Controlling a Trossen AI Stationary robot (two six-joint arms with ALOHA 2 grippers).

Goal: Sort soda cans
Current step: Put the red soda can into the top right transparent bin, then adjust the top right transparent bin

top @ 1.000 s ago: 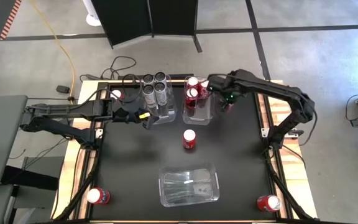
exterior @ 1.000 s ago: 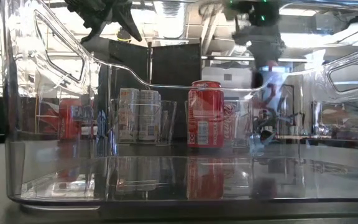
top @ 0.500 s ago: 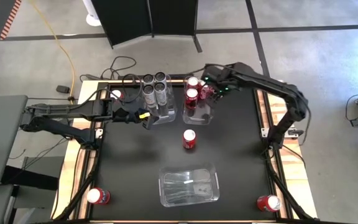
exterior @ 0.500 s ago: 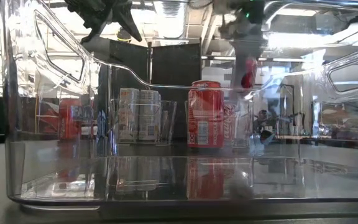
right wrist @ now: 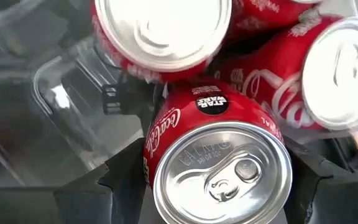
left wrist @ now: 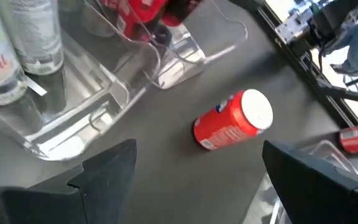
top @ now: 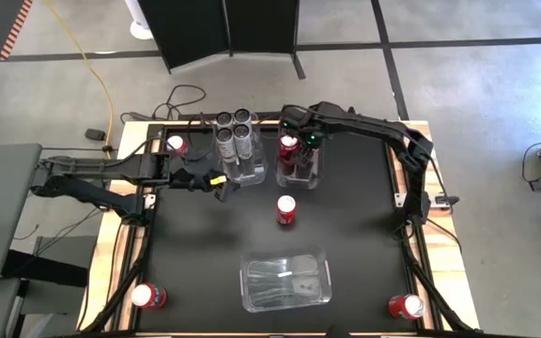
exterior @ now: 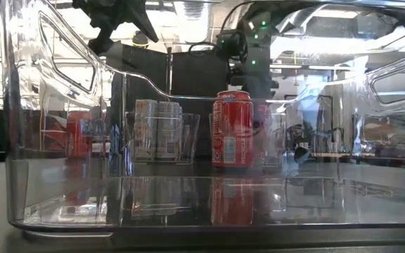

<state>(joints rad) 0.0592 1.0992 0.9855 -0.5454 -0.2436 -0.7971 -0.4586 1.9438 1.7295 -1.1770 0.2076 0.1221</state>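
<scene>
My right gripper (top: 301,141) hangs over the clear bin of red cans (top: 301,171) at the far middle of the table, shut on a red soda can (right wrist: 219,168). Three other red cans (right wrist: 163,31) (right wrist: 340,68) stand in that bin. To its left, a clear bin (top: 238,174) holds several silver-grey cans (top: 234,130). My left gripper (top: 219,180) waits open just near-left of the silver-can bin, touching nothing. One red can (top: 286,210) stands upright on its base mid-table, also seen in the left wrist view (left wrist: 235,121) and the low view (exterior: 232,130). My right gripper pinches the red can between its two fingers (right wrist: 126,180), one on each side of the body just under the silver top (right wrist: 166,134). The fingers come from above, pointing down along the can. The can is upright over the bin; whether its base rests on the bin floor is hidden.
An empty clear bin (top: 286,279) lies at the near middle and fills the low view's foreground (exterior: 62,197). Single red cans sit at the near-left corner (top: 146,297), the near-right corner (top: 405,306) and the far-left edge (top: 175,144). Bare black tabletop lies to the right.
My right gripper, shut on the red can, has come down and swung from the right of the red-can bin toward the table's left, ending over that bin. The can has travelled with it, lowered toward the bin. My left arm has kept still.
</scene>
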